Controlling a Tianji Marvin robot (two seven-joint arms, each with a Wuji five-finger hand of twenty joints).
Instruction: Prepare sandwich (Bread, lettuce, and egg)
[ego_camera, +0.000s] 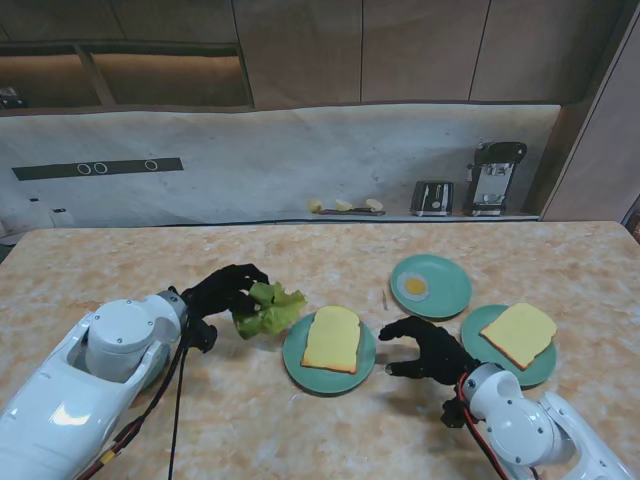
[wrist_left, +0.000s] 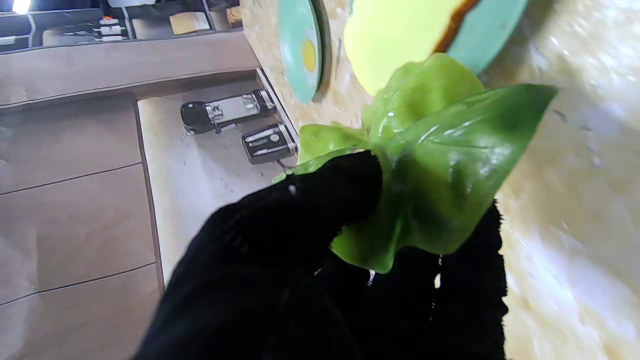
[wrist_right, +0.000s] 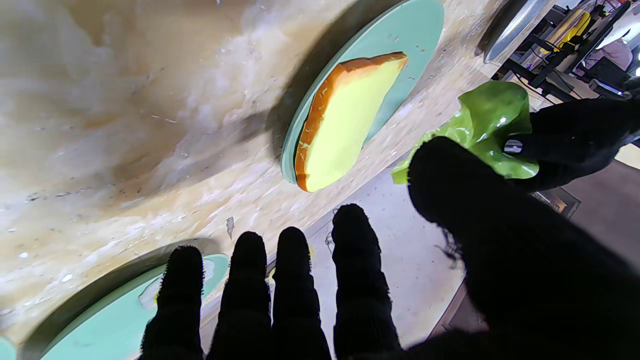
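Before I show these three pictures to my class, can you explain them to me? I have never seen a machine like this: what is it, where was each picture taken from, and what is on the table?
It is a robot with two white arms ending in black five-finger hands. The wide picture comes from a camera on its stand, looking down at the table. The other two come from cameras on the wrists, looking along the fingers, so they appear rotated.

On the table are four green plates, one mostly hidden under the left arm. The middle plate holds a slice of bread, the right plate another slice, and the farther plate a fried egg.

The left hand holds a lettuce leaf beside the middle plate. The right hand is open, holding nothing, between the plates.
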